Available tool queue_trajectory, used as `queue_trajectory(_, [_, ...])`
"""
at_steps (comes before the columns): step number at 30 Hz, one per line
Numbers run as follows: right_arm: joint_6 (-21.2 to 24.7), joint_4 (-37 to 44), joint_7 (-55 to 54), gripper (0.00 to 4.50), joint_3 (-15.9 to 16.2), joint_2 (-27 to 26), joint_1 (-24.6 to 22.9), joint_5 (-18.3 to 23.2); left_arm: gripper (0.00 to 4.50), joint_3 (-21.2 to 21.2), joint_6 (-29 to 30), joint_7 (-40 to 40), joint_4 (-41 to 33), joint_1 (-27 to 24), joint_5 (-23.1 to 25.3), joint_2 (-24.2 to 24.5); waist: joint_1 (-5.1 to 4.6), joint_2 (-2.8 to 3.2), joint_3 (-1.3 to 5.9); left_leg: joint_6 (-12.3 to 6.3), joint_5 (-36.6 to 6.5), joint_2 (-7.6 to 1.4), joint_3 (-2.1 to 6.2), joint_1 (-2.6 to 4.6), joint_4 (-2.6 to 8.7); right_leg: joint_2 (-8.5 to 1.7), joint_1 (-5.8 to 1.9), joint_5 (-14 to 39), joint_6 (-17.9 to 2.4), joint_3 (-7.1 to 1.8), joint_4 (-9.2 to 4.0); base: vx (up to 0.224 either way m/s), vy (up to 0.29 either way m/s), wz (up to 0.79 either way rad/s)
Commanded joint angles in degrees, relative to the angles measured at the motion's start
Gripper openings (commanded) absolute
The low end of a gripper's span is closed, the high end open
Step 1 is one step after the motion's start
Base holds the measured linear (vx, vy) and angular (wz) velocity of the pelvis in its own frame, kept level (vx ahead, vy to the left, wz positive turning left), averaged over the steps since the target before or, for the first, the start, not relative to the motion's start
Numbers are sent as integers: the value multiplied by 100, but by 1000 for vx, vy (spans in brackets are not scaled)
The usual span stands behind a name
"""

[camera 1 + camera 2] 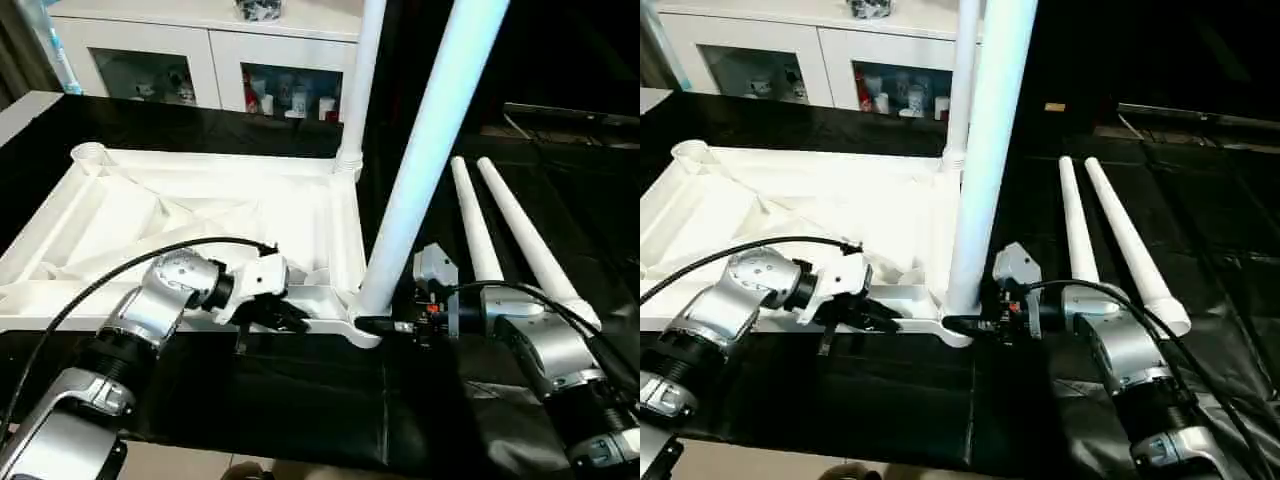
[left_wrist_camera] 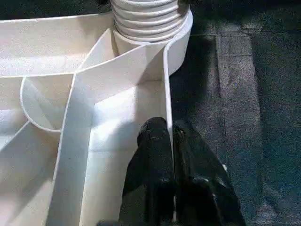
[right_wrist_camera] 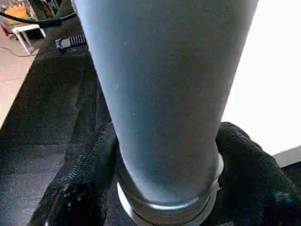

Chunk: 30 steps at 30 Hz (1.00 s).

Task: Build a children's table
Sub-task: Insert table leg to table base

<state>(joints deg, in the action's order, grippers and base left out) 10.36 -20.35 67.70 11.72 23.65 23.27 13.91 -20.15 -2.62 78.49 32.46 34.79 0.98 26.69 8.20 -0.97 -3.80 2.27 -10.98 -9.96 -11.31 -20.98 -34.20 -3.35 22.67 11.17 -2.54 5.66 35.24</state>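
Your left gripper [image 2: 171, 155], two black fingers pressed together, pinches the thin near side wall of the white plastic square table top [image 1: 200, 215], one finger inside the wall and one outside. The top lies upside down on the black cloth-covered work surface [image 1: 300, 385], its ribbed underside facing up: straight walls and one curved rib divide it into shallow open compartments, all bare.

Your right gripper [image 3: 164, 188] has one black textured finger on each side of the base of the nearer long tapered white tube leg [image 1: 430, 150], close against it; you cannot tell whether the fingers are pressing it. This smooth round leg stands upright in the round near-right corner socket [image 1: 365, 325] of the top. The left wrist view shows ridged rings on its lower end where it enters the socket.

A second white tube leg [image 1: 362, 80] stands upright in the far-right socket. Two more tapered white tube legs [image 1: 500, 225] lie side by side on the cloth, just right of the top. The far-left round socket [image 1: 88, 153] stands open.

Behind the work surface stands a white cabinet with glass doors [image 1: 200, 60], small objects on its shelves.
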Motion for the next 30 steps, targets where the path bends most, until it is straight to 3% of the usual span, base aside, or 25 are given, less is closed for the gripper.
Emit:
queue_trajectory(1, [-50, -12, 46, 275, 38, -9, 38, -31, 0, -224, -89, 202, 23, 80, 119, -38, -27, 28, 463, -310, -560, -434, 191, 79, 337, -640, -325, 697, -1057, -405, -378, 0, 0, 0])
queue_trajectory(8, [310, 172, -273, 270, -81, -229, -225, 162, 0, -34, 337, -261, 7, 99, 24, -281, -25, 18, 446, -288, -640, -444, 189, 90, 348, -652, -321, 856, -1053, -410, -402, 0, 0, 0])
queue_trajectory(10, [423, 165, -765, 270, -141, -424, -297, 74, 0, 67, 573, -518, -35, 113, -27, -413, -45, 48, 414, -169, -903, -448, 200, 134, 372, -660, -282, 1313, -988, -405, -475, 0, 0, 0])
queue_trajectory(13, [643, 79, -1653, 270, -172, -811, -293, -173, 0, 311, 1098, -1005, -162, 158, -202, -697, -118, 59, 355, 51, -1351, -444, 231, 170, 423, -669, -284, 2076, -855, -397, -556, 0, 0, 0])
queue_trajectory(14, [734, 21, -2008, 270, -194, -991, -267, -252, 0, 403, 1288, -1228, -208, 180, -249, -816, -147, 120, 349, 170, -1588, -431, 260, 218, 431, -689, -270, 2403, -803, -388, -597, 0, 0, 0])
queue_trajectory(15, [734, 21, -2008, 270, -194, -991, -267, -252, 0, 403, 1288, -1228, -208, 180, -249, -816, -175, 94, 348, 196, -1667, -429, 262, 225, 440, -693, -274, 2504, -767, -388, -631, 0, 0, 0])
queue_trajectory(16, [804, -238, -2698, 270, -258, -1392, -92, -407, 0, 567, 1668, -1726, -315, 218, -284, -1073, -214, 90, 368, 182, -1629, -410, 278, 210, 435, -698, -310, 2499, -718, -385, -635, 0, 0, 0])
queue_trajectory(17, [797, -441, -3038, 270, -286, -1598, 60, -494, 0, 654, 1909, -2021, -374, 245, -284, -1222, -281, 130, 368, 247, -1568, -425, 281, 188, 441, -687, -279, 2291, -836, -394, -571, 0, 0, 0])
queue_trajectory(18, [799, -460, -3072, 270, -291, -1619, 76, -501, 0, 662, 1929, -2051, -381, 248, -281, -1236, -351, 82, 365, 228, -1620, -383, 291, 169, 425, -680, -307, 2462, -787, -362, -617, 0, 0, 0])
queue_trajectory(19, [810, -613, -3352, 269, -334, -1784, 203, -558, 0, 727, 2086, -2299, -435, 270, -254, -1357, -363, 69, 376, 199, -1535, -377, 283, 154, 417, -688, -333, 2447, -759, -372, -613, 0, 0, 0])
queue_trajectory(21, [795, -1011, -3931, 269, -427, -2065, 537, -676, 0, 836, 2305, -2835, -551, 326, -185, -1628, -391, 94, 367, 107, -1440, -377, 265, 158, 406, -672, -295, 2389, -755, -395, -625, 0, 0, 0])
queue_trajectory(22, [771, -1155, -4100, 269, -436, -2141, 663, -736, 0, 851, 2357, -3033, -599, 347, -140, -1727, -414, 81, 396, 67, -1288, -365, 255, 153, 383, -668, -309, 2204, -828, -397, -605, 0, 0, 0])
queue_trajectory(23, [771, -1155, -4100, 269, -436, -2141, 663, -736, 0, 851, 2357, -3033, -599, 347, -140, -1727, -426, 84, 403, 37, -1205, -365, 249, 145, 379, -662, -306, 2073, -859, -406, -593, 0, 0, 0])
queue_trajectory(24, [756, -1260, -4195, 269, -417, -2190, 773, -822, 0, 849, 2410, -3199, -630, 381, -87, -1822, -438, 44, 403, -31, -1103, -367, 234, 126, 377, -637, -316, 1867, -877, -405, -576, 0, 0, 0])
queue_trajectory(27, [730, -1254, -4077, 269, -368, -2188, 809, -847, 0, 793, 2352, -3251, -599, 403, 1, -1833, -429, 62, 424, -177, -855, -355, 215, 98, 361, -633, -336, 1433, -937, -414, -528, 0, 0, 0])
queue_trajectory(30, [658, -1232, -3970, 339, -381, -2182, 794, -842, 0, 761, 2355, -3238, -601, 376, 54, -1766, -434, 50, 428, -242, -770, -363, 209, 97, 367, -625, -340, 1232, -985, -412, -503, 0, 0, 0])
